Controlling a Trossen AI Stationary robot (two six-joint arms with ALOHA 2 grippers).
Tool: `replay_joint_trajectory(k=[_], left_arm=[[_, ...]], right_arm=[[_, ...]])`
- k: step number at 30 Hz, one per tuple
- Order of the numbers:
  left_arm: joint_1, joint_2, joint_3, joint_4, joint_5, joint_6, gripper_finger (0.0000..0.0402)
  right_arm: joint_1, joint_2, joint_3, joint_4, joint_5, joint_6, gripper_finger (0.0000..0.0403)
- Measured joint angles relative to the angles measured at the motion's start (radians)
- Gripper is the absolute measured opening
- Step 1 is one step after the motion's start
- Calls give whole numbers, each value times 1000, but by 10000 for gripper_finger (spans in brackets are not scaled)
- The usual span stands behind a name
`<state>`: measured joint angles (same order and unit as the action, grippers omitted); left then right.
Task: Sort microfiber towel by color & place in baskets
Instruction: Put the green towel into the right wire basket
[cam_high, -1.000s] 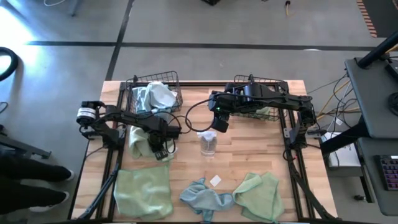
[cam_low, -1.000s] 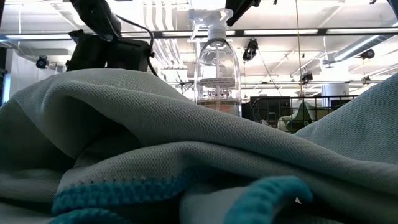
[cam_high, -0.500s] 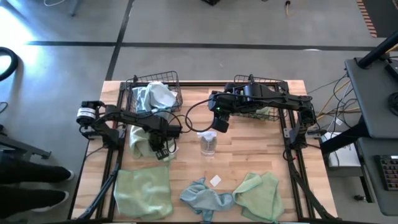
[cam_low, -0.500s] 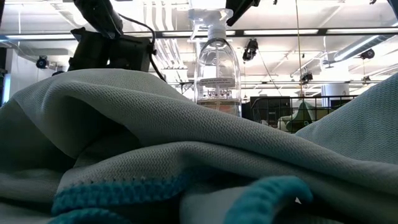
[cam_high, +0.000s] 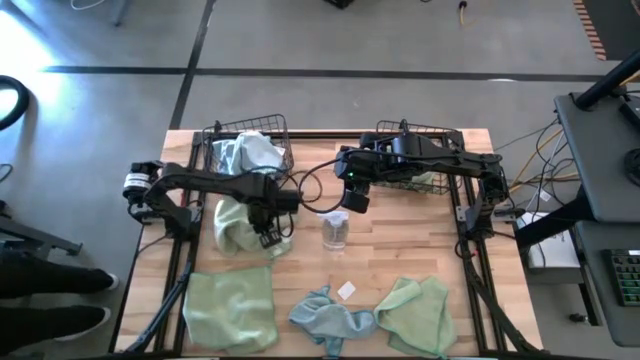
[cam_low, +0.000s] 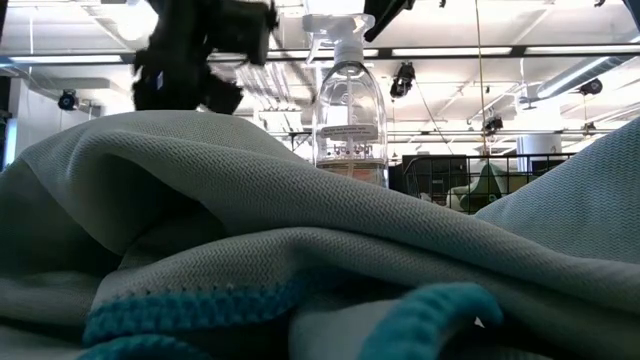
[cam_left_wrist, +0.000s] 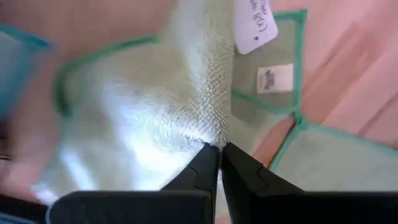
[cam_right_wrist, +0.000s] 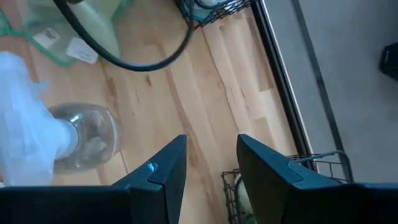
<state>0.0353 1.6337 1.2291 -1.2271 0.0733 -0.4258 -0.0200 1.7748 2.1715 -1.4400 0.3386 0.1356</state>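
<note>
Cloth pinched: left gripper (cam_high: 268, 226) clamps a pale green towel (cam_high: 236, 222), just left of the spray bottle (cam_high: 335, 230). Soft, light, floppy; best gripped at a bunched fold. Right gripper (cam_high: 357, 196), jaws apart, waits above the bottle.

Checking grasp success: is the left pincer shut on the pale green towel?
Shut on it. The left pincer has its fingers pressed together, pinching a fold of the pale green towel.

clear spray bottle (cam_right_wrist: 74, 140) on wooden table (cam_right_wrist: 205, 93), black cable (cam_right_wrist: 137, 59), open jaws above
</note>
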Motion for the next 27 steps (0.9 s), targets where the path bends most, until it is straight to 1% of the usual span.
replay_joint_trajectory(k=[8, 17, 22, 27], left_arm=[[2, 0, 275, -157, -187, 28, 1], [2, -1, 601, -264, -310, 17, 1], [2, -1, 783, -308, -388, 17, 1], [2, -1, 931, -318, -456, 24, 1]], right_arm=[[0, 0, 0, 2, 0, -19, 137], [0, 0, 0, 26, 2, -24, 137], [0, 0, 0, 100, 2, -55, 137], [0, 0, 0, 209, 2, -97, 137]])
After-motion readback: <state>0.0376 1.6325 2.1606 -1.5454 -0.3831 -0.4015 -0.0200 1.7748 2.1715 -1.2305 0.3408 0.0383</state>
